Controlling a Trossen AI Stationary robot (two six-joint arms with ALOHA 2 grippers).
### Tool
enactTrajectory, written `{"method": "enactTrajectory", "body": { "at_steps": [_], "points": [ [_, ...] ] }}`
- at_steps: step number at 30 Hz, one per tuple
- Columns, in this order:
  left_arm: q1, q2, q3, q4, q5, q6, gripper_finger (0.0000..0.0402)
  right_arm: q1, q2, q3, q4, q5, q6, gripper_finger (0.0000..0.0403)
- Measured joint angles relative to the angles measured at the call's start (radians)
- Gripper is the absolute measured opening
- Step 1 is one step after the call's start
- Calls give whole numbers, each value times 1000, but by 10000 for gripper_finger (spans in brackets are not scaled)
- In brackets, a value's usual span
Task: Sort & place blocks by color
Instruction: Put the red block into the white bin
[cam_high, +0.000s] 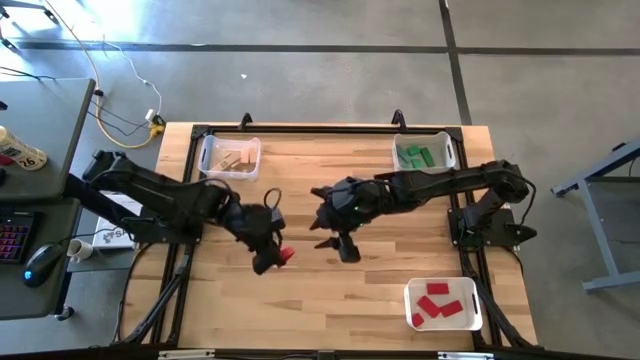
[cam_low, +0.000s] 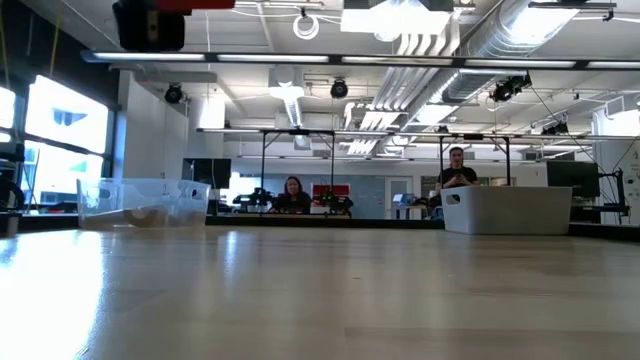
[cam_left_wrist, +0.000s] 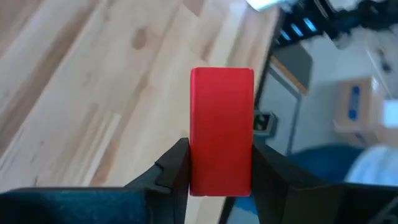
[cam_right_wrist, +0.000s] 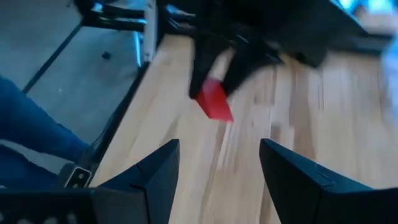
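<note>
The pale wooden plank tabletop (cam_high: 330, 290) carries three clear rectangular plastic bins: two at its far corners (cam_high: 229, 158) (cam_high: 424, 152), one at the near right corner (cam_high: 443, 304).

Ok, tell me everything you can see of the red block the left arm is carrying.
The red block is a plain painted bar with flat faces and squared edges, no marks visible. It is clamped between the left gripper's two dark fingers, standing up out of them, held above the wooden table near its middle. Only the fingers touch it. The right gripper hangs open close beside it, apart from it.
</note>
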Motion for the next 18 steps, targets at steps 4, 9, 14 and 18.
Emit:
{"method": "enactTrajectory", "body": {
  "at_steps": [4,9,14,18],
  "points": [
    [66,-15,0,75,145,84,106,14,0,0,65,-11,-125,209],
    [132,-21,0,184,319,148,104,16,0,0,154,-12,-157,209],
    [185,-21,-1,292,446,173,107,16,0,0,200,-26,-158,209],
    [218,-21,-1,378,514,173,105,16,0,0,219,-68,-158,209]
  ]
}}
